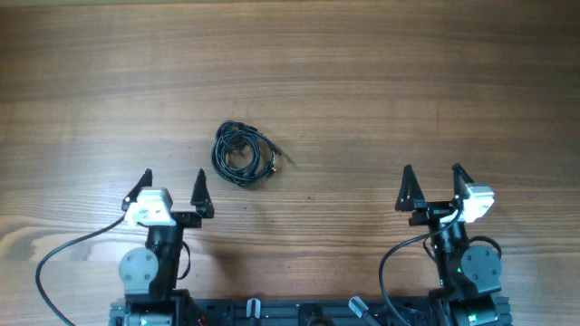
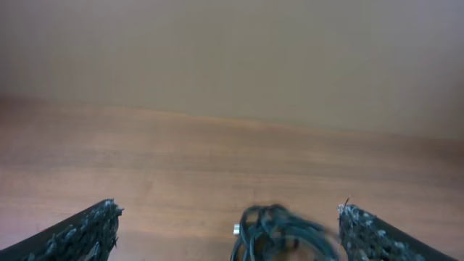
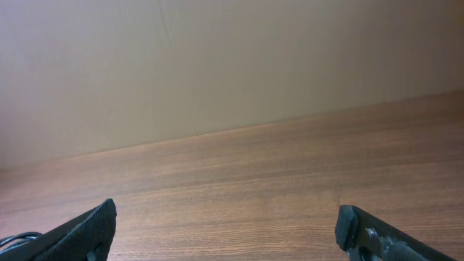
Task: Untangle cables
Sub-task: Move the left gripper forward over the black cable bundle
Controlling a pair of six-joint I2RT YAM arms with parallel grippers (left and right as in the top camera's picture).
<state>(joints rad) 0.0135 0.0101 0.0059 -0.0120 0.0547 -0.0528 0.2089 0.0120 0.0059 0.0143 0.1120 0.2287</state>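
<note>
A: Brown wood-grain tabletop (image 1: 362, 63) below, plain beige wall (image 3: 217, 58) behind in both wrist views. Holding anything yet?

B: Nothing. On the left, black two-finger left gripper (image 1: 174, 172) with fingers spread wide and empty, hovering near the front edge.

A: And the thin black flexible cables (image 1: 243, 156)?

B: Lying on the wood just ahead of that left gripper and slightly to its right, coiled in one small bundle of overlapping loops. Low in the left wrist view too, blurred, towards the right-hand finger. Small silvery plug (image 1: 275, 165) poking out on the bundle's right side.

A: Handling?

B: Probably light, soft and limp, so likely to drag along whole rather than come apart when tugged. Thin and smooth, so perhaps slippery in a pinch. Best taken at a loose outer loop on one side and beside the plug on the other — then drawn apart gently, never yanked.

A: Further right?

B: Black two-finger right gripper (image 1: 432, 168), well apart from the cables, fingers likewise spread, gripping nothing.
</note>
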